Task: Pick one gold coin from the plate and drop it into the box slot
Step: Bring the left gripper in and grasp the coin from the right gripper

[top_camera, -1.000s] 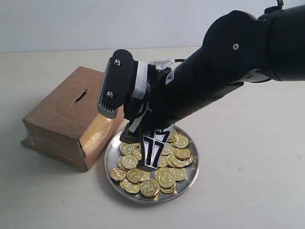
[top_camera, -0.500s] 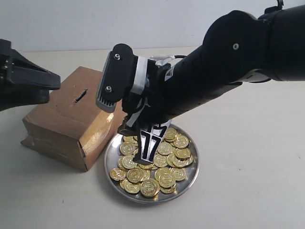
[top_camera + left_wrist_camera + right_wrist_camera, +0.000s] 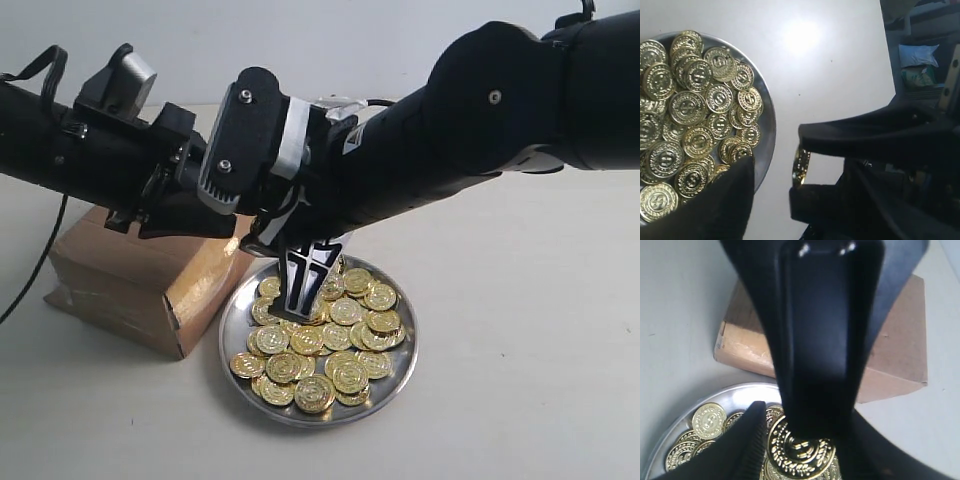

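Note:
The silver plate [image 3: 409, 345] lies heaped with gold coins [image 3: 335, 345] beside the brown cardboard box [image 3: 120, 275]. My right gripper [image 3: 303, 298] points down over the plate's near-box side, shut on one gold coin [image 3: 800, 447] held by its rim well above the pile. That coin shows edge-on [image 3: 800, 167] between the two black fingers in the left wrist view. My left gripper [image 3: 185, 195] hovers over the box top, one tip showing below the right wrist. One of its fingers [image 3: 725, 200] stands well apart, with nothing in it. The slot is hidden under the left arm.
A black cable [image 3: 30, 270] hangs from the left arm beside the box. The right wrist's grey camera housing [image 3: 235, 170] sits close against the left gripper. Clutter [image 3: 920, 55] lies past the table edge. Bare table surrounds plate and box.
The left arm swept in from the left and now covers the box top and slot. The right gripper rose a little higher above the coin pile.

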You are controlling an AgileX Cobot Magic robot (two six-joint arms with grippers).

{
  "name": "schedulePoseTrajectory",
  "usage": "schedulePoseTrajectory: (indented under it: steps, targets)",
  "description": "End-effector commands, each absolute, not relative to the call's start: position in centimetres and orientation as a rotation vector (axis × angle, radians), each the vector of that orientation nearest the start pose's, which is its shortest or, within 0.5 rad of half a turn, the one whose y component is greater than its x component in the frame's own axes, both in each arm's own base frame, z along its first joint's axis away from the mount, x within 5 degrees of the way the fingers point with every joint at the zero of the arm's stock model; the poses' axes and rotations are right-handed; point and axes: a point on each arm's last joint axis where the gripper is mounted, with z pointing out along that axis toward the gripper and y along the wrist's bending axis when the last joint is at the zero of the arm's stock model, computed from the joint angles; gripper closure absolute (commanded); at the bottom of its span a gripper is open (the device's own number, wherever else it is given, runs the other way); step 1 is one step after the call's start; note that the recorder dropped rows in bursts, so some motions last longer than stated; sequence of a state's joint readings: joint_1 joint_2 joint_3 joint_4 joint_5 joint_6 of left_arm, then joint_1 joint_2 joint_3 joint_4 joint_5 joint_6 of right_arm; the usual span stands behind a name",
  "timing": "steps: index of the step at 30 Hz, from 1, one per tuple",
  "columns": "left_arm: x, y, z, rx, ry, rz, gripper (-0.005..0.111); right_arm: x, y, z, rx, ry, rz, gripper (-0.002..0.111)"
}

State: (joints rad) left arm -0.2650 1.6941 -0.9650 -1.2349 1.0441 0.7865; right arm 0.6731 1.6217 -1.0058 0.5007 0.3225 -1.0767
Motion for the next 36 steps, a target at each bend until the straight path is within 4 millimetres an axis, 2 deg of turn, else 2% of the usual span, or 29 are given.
schedulePoseTrajectory:
  steps: [1, 21, 24, 26, 27, 36]
  targets:
    - [27.99, -15.87, 21.6, 0.387, 2.584, -1.464, 0.054, 25.96, 22.49, 23.1, -1.46, 1.864, 0.212, 0.09]
    - [28.0, -15.95, 21.51, 0.404, 2.574, -1.481, 0.055, 26.12, 22.54, 23.24, -1.428, 1.861, 0.213, 0.09]
    - [28.0, -15.95, 21.51, 0.407, 2.572, -1.48, 0.065, 26.12, 22.54, 23.24, -1.428, 1.861, 0.213, 0.09]
    - [28.0, -15.95, 21.51, 0.409, 2.571, -1.479, 0.078, 26.1, 22.56, 23.25, -1.42, 1.867, 0.221, 0.09]
    - [28.0, -15.95, 21.51, 0.412, 2.57, -1.478, 0.08, 26.1, 22.56, 23.25, -1.418, 1.868, 0.222, 0.09]
    - [27.97, -16.07, 21.72, 0.428, 2.54, -1.509, 0.081, 26.17, 22.59, 23.32, -1.397, 1.871, 0.228, 0.09]
